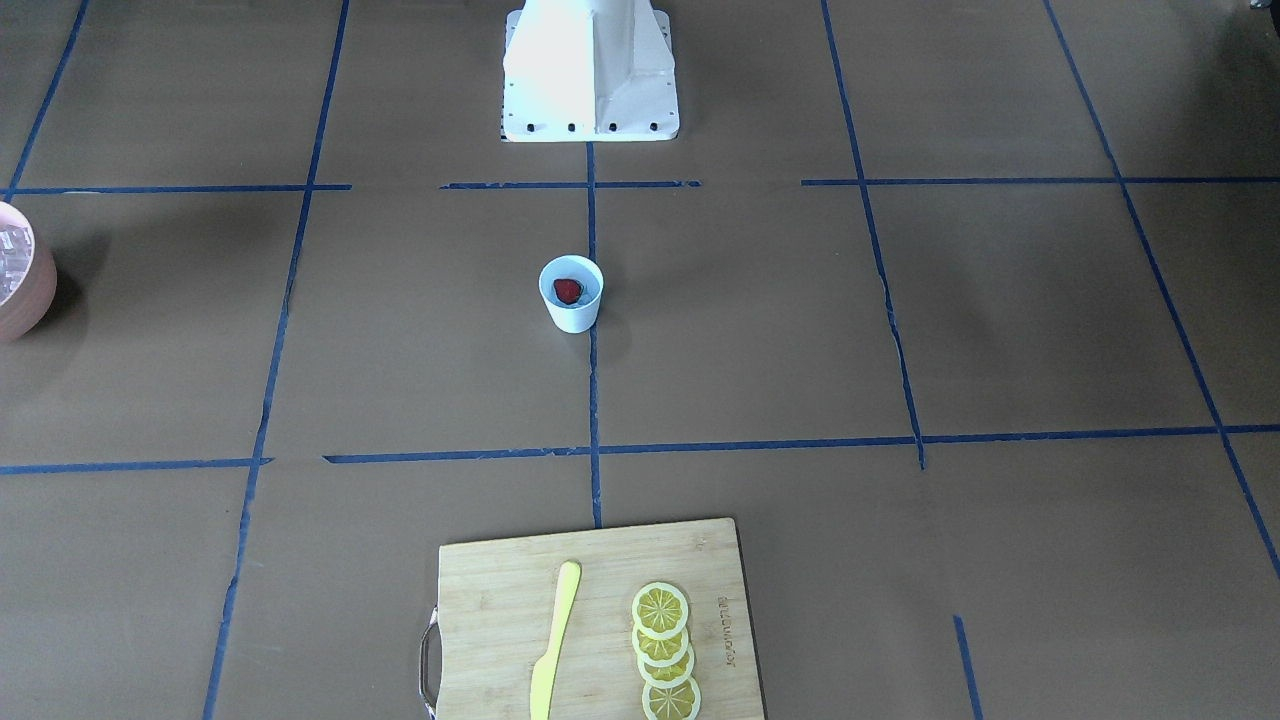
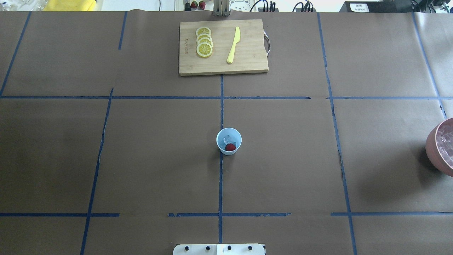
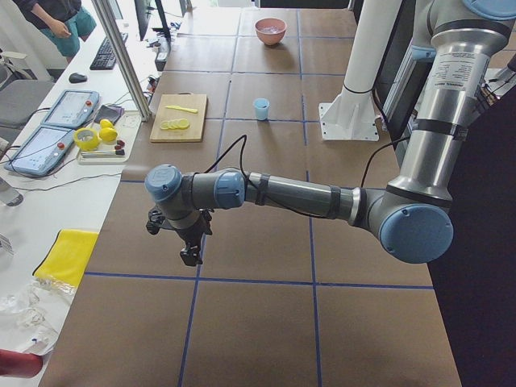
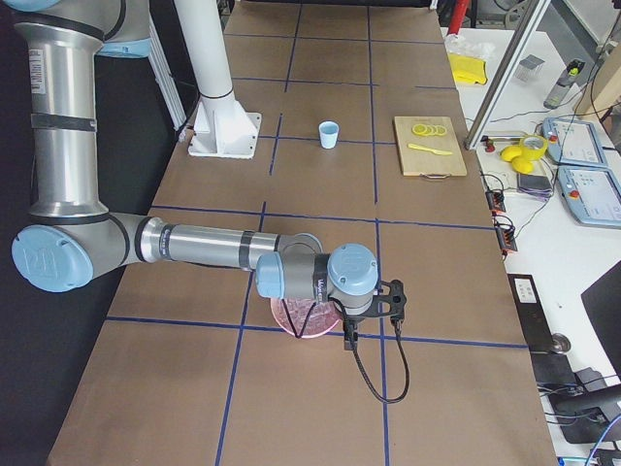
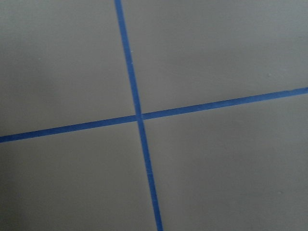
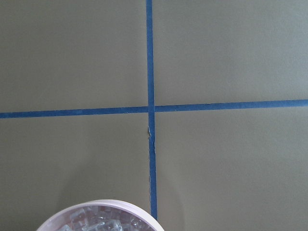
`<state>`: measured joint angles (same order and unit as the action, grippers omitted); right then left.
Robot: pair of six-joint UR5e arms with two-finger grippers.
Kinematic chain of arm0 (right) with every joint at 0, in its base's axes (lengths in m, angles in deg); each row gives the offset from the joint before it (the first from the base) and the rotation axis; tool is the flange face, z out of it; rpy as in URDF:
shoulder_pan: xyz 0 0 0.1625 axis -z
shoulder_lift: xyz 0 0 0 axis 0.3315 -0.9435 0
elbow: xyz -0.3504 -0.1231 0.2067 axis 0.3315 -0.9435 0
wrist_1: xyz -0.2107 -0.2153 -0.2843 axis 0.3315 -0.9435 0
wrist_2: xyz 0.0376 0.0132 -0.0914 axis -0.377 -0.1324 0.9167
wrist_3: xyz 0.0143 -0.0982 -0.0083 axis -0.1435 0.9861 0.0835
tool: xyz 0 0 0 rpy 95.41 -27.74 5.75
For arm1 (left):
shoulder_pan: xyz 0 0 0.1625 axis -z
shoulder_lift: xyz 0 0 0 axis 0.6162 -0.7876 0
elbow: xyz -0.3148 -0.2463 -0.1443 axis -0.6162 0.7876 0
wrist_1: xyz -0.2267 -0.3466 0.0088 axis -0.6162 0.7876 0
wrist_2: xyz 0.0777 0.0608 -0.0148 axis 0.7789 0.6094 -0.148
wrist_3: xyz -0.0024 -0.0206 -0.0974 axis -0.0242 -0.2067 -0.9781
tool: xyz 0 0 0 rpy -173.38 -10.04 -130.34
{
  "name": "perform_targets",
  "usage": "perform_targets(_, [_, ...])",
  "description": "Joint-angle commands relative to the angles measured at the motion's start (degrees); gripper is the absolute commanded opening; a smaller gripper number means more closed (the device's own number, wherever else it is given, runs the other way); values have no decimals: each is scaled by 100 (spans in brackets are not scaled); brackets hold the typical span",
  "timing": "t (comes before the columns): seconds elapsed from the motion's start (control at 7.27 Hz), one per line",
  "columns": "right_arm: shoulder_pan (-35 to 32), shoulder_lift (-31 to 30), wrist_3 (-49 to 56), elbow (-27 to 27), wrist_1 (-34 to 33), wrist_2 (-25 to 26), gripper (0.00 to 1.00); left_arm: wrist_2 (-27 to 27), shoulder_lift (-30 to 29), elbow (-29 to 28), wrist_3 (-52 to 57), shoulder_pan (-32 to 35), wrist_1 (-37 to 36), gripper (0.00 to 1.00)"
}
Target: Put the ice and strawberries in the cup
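The small pale-blue cup (image 2: 229, 141) stands upright at the table's middle, on a blue tape line; it also shows in the front view (image 1: 571, 293). Inside it lie a red strawberry (image 2: 230, 147) and a clear ice cube (image 2: 228, 138). More ice (image 2: 446, 141) fills the pink bowl (image 2: 434, 148) at the table's right edge. My left gripper (image 3: 191, 256) hangs over bare table far left of the cup. My right gripper (image 4: 349, 335) hovers by the pink bowl (image 4: 303, 317). Neither wrist view shows fingers, but both grippers are open.
A wooden cutting board (image 2: 247, 63) with several lemon slices (image 2: 204, 41) and a yellow knife (image 2: 233, 45) lies at the table's far edge. The white robot base (image 1: 590, 70) stands on the near side of the cup. Blue tape lines cross the brown table cover.
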<state>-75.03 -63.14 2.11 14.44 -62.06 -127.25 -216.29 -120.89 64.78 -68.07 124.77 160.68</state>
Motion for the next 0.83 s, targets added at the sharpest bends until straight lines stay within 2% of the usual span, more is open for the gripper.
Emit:
perform_targets(0.0, [26, -14, -70, 0, -64, 357, 100, -387, 232, -109, 289, 168, 92, 100])
perform_targets(0.41, [52, -58, 1, 0, -29, 386, 100, -399, 365, -312, 835, 353, 136, 100])
perform_targets(0.69, [52, -49, 10, 18, -3, 386, 100, -338, 365, -286, 836, 616, 557, 100])
